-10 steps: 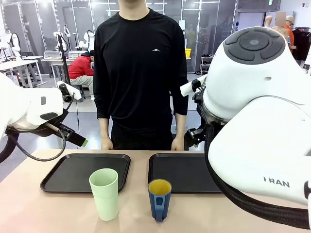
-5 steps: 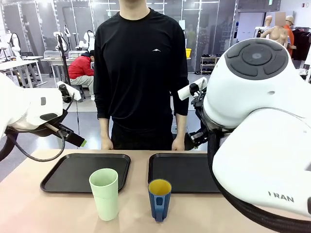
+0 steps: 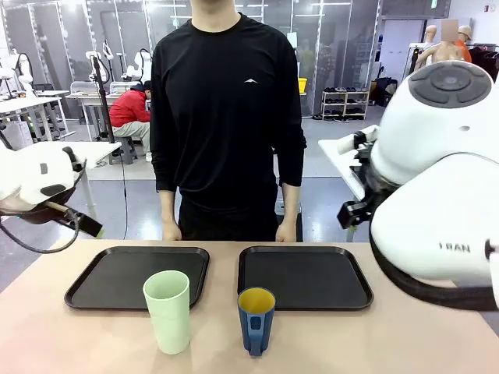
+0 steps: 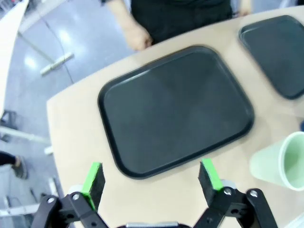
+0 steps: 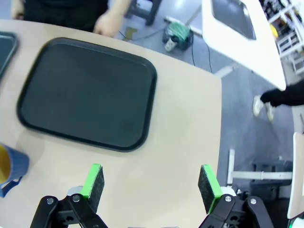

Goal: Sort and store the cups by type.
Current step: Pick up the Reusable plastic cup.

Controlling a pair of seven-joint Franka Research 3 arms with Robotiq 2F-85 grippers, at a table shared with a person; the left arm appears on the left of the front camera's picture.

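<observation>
The pale mint-green tumbler stands upright on the bare table near the front, in front of the left tray. The dark blue mug, yellow inside, stands to its right with its handle toward the camera. My left gripper hangs open above the table's left edge. The tumbler sits off to its right at the picture's edge. My right gripper is open over bare table beside the right tray. The mug peeks in at the left edge. Neither gripper holds anything.
Two black trays, one left and one right, lie side by side behind the cups with nothing on them. A person in black stands at the far edge with hands hanging by the table.
Both arms have swung outward, the left arm toward the left side and the right arm toward the right. The cups and trays have stayed put.
</observation>
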